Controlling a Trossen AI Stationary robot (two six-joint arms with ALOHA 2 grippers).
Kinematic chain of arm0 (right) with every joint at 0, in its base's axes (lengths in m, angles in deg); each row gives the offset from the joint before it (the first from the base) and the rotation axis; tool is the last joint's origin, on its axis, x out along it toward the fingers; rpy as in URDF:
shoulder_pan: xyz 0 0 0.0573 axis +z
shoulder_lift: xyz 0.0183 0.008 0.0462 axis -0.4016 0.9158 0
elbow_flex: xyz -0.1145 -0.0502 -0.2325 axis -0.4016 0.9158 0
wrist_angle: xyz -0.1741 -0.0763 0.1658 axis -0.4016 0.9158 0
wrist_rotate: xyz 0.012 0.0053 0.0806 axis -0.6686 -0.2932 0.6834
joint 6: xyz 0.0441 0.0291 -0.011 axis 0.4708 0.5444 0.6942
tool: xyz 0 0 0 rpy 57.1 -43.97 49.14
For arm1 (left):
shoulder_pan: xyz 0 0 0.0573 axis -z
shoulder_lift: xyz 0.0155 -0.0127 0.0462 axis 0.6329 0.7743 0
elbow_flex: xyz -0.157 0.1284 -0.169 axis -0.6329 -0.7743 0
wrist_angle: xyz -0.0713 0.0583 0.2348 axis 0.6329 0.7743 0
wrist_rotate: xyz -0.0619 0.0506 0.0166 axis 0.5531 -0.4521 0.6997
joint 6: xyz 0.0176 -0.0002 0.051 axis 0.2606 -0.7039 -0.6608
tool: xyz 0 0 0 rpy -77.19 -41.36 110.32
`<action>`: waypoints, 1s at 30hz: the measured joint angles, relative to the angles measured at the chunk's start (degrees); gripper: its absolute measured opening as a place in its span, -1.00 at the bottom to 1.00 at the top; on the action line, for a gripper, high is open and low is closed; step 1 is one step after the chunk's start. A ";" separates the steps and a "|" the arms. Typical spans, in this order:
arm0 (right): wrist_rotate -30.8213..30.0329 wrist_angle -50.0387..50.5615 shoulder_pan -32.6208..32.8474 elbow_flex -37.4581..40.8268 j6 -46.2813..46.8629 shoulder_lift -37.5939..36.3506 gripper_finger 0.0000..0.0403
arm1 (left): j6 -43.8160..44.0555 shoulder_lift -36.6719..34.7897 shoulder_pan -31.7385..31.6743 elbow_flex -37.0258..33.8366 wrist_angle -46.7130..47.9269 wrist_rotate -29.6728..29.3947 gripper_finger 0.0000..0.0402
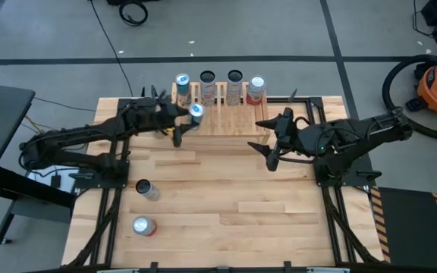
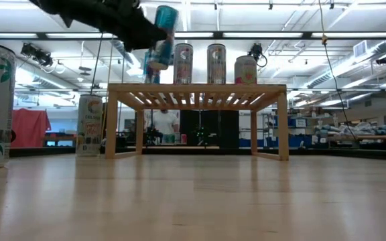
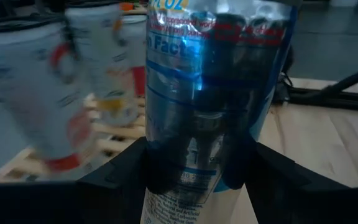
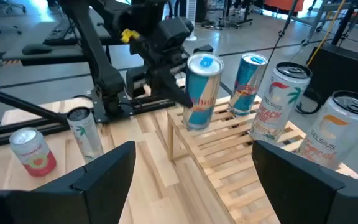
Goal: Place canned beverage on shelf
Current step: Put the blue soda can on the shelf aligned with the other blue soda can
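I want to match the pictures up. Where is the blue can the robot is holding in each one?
High view: blue can at the shelf's left end.
Low view: top, above the shelf.
Left wrist view: fills the middle.
Right wrist view: centre.
Shared landmark: the shelf.

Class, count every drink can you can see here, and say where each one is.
7: four on the shelf at; one in the left tool at; two on the table at.

Blue can [image 1: 196,112] tilted above slatted wooden shelf [image 1: 226,117], gripped.
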 joint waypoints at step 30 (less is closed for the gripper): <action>-3.45 0.14 -0.50 0.04 0.61 0.37 0.65 | 6.48 -2.81 -17.91 -17.84 -20.80 20.98 0.10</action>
